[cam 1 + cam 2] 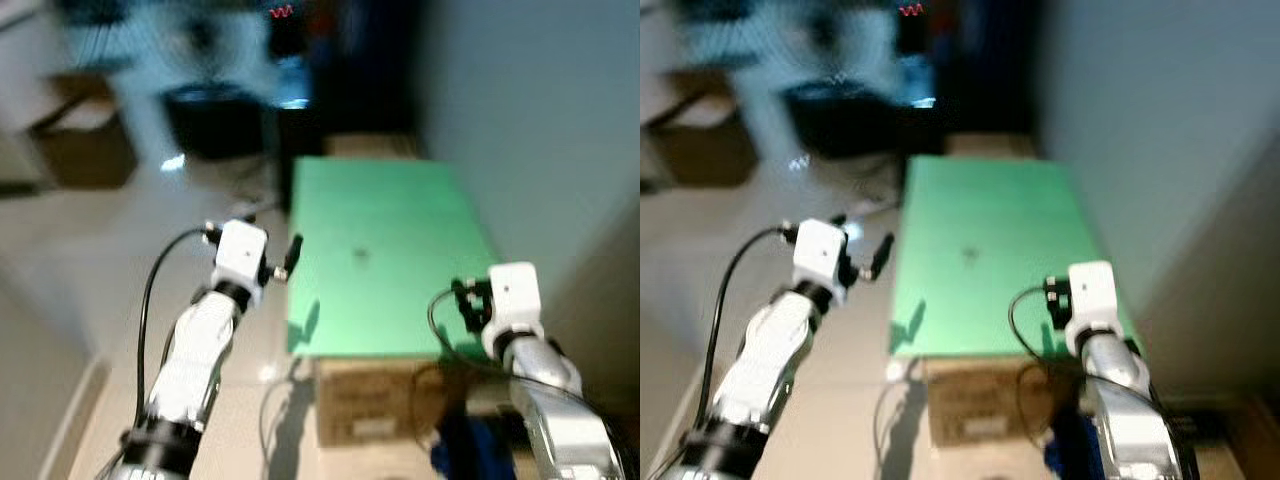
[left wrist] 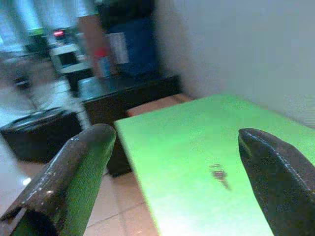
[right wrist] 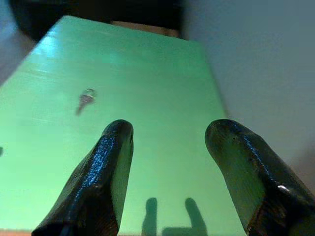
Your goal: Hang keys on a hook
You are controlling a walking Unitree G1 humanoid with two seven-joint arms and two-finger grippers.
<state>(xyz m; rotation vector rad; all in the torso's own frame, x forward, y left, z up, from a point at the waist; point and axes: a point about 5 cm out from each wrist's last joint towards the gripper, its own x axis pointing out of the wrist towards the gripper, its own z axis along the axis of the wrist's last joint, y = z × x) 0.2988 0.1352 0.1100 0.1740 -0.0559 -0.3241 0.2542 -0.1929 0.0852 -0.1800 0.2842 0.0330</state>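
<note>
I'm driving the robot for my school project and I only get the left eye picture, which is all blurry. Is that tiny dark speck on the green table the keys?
Observer: Yes, the right wrist view shows the keys lying flat on the green table.
Operator: Is the right gripper open?
Observer: Yes, the right gripper is open, over the table, short of the keys.
Operator: And the left one?
Observer: The left gripper is open too, facing the keys.

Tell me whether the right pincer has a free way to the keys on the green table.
Probably yes. The keys lie alone on the green table. The right pincer hangs open over the table's near end, with bare tabletop between them.
</note>
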